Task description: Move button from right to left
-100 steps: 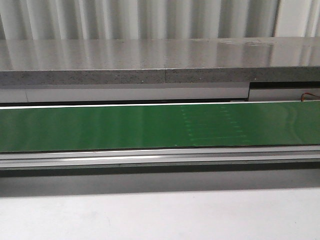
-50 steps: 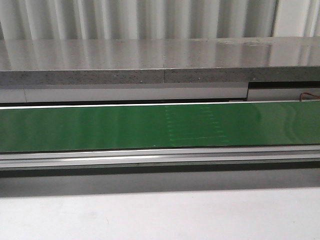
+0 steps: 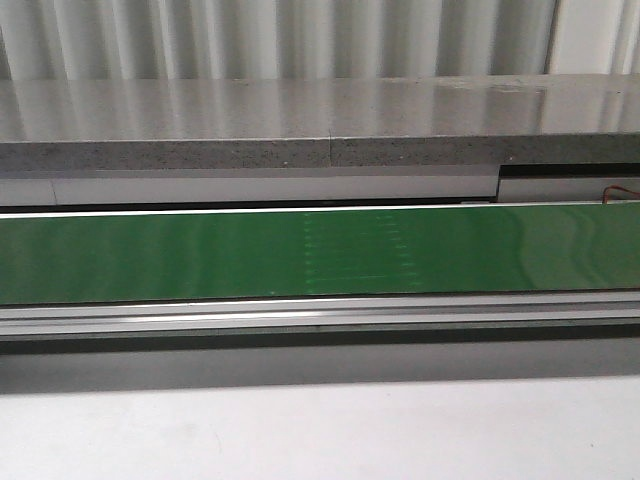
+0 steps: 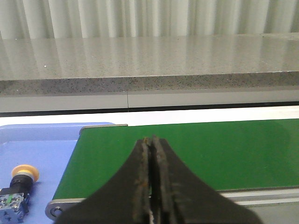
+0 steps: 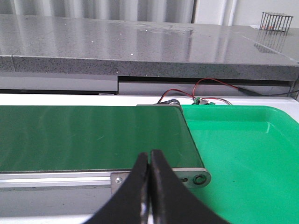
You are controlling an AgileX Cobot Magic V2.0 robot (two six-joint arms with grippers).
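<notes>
The button point(image 4: 19, 186) lies in the blue tray point(image 4: 51, 144) at the belt's left end, so the transfer looks finished. The green tray point(image 5: 243, 154) on the right shows nothing inside. Left claw point(image 4: 152, 144) and right claw point(image 5: 149, 158) are both pressed together, holding nothing.

Open room above green belt point(image 3: 200, 255)

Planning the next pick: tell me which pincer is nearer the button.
Left. The left pincer hangs shut near the button, which lies in the blue tray. The right pincer sits by the green tray; no button shows there.
</notes>
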